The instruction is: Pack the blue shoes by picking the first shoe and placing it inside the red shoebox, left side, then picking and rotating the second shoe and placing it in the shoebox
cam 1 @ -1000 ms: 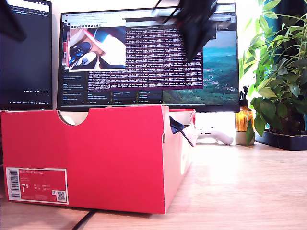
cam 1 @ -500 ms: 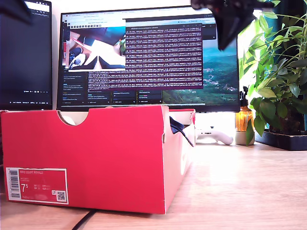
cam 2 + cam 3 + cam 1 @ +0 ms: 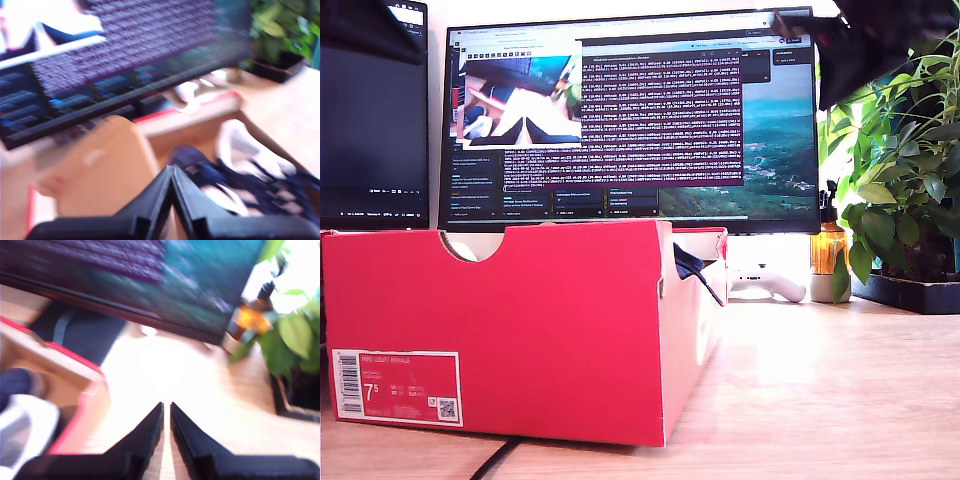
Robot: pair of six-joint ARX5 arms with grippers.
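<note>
Both pincers are pressed shut on nothing: my first gripper hangs over the open bright red cardboard shoebox, my second gripper over bare wooden desk just beside it. Navy-blue suede shoes with white soles lie inside the box. Judgement: packing looks finished; next calls only for lifting clear.

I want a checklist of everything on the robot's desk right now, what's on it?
Surface: wooden table, bare beside the box.
Job's things: red shoebox open; blue shoes inside.
Clutter: amber bottle, white controller.
Grippers: my first gripper shut, over the box; my second gripper nearly shut, over the table; both empty.
Cables: dark one under the box.
Surroundings: monitors, plant.
</note>
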